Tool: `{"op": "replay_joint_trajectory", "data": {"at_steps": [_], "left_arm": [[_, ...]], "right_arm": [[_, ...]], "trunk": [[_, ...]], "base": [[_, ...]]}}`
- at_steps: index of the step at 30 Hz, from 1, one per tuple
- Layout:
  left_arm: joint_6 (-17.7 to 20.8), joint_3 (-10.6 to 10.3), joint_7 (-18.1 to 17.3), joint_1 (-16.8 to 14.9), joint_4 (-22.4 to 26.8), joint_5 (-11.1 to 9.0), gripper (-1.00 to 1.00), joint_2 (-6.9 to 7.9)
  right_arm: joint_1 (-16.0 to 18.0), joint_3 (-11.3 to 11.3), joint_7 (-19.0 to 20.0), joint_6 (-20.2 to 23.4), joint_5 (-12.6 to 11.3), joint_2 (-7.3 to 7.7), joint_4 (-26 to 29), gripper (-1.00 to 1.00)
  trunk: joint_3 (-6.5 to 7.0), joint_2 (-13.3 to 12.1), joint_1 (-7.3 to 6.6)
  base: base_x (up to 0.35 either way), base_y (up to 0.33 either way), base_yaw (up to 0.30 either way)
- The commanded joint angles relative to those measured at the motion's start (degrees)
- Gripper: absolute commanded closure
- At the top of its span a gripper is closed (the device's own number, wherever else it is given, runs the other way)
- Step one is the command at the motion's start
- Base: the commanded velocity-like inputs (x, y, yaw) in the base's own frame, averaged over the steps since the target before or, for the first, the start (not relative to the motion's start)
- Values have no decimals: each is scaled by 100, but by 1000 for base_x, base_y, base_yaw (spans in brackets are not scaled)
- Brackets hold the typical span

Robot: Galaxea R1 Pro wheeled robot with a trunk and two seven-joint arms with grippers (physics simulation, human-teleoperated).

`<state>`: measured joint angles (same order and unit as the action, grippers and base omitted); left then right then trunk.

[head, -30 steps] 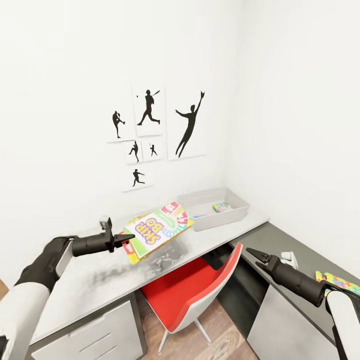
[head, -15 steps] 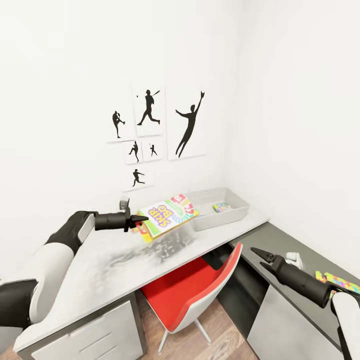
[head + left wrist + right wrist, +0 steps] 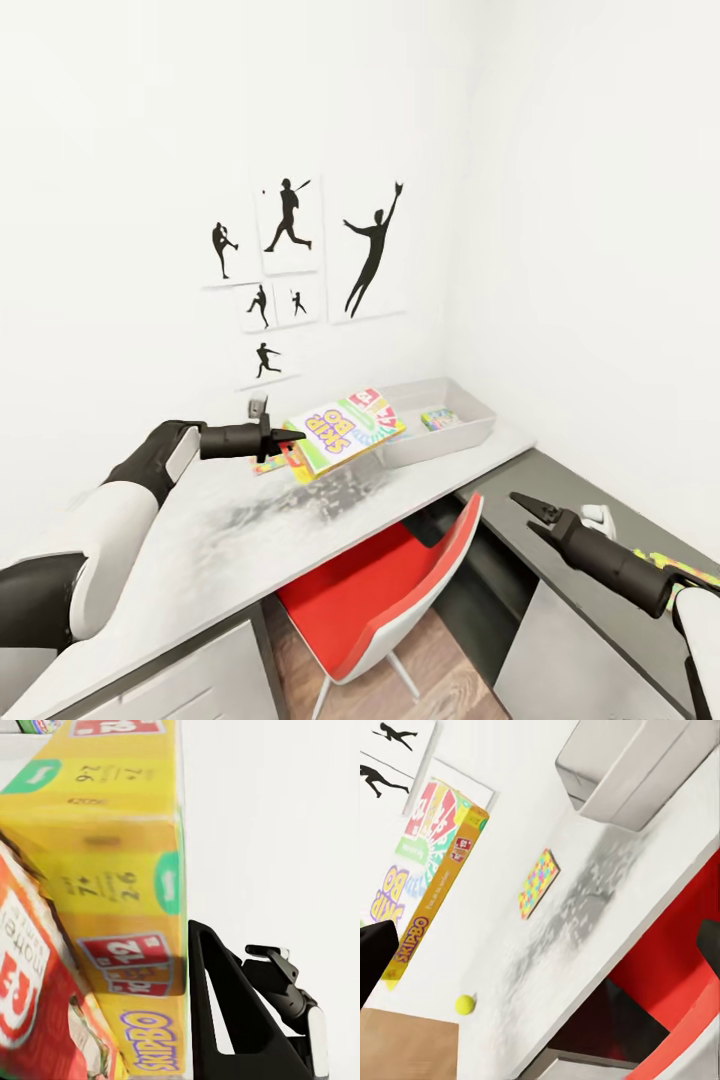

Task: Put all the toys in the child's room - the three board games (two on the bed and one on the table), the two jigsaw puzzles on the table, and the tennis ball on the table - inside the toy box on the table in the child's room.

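Skip-Bo game box (image 3: 344, 431) carried in the air toward the toy box (image 3: 437, 420).

Left gripper (image 3: 281, 438) clamps the box by its near edge, so the far end tilts up over the table (image 3: 230, 540), just short of the bin's rim. Left arm reaches out level, elbow bent. Right gripper (image 3: 524, 506) hangs idle over the dark side desk (image 3: 520, 490), jaws wide open, holding nothing. A jigsaw puzzle (image 3: 538, 883) and the tennis ball (image 3: 465, 1004) lie on the table.
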<state>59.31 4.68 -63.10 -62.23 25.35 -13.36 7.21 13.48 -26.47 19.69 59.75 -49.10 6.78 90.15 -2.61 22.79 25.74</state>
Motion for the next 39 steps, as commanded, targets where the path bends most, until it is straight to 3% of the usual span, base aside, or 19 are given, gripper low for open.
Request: {"op": "replay_joint_trajectory", "data": {"at_steps": [1, 22, 39], "left_arm": [[22, 16, -27, -6, -2, 15, 100, -4], [-24, -2, -27, -6, 2, 51, 100, -11], [-25, -2, -27, -6, 22, 51, 100, -8]], "right_arm": [[7, -14, 63, 25, 55, -1, 0, -100], [8, -34, 158, 25, 55, -1, -26, -100], [13, -34, 158, 25, 55, -10, -36, -100]], "trunk": [[-13, 13, 4], [-13, 13, 4], [-13, 13, 4]], "base": [[15, 0, -109], [164, -21, -5], [-83, -74, 0]]}}
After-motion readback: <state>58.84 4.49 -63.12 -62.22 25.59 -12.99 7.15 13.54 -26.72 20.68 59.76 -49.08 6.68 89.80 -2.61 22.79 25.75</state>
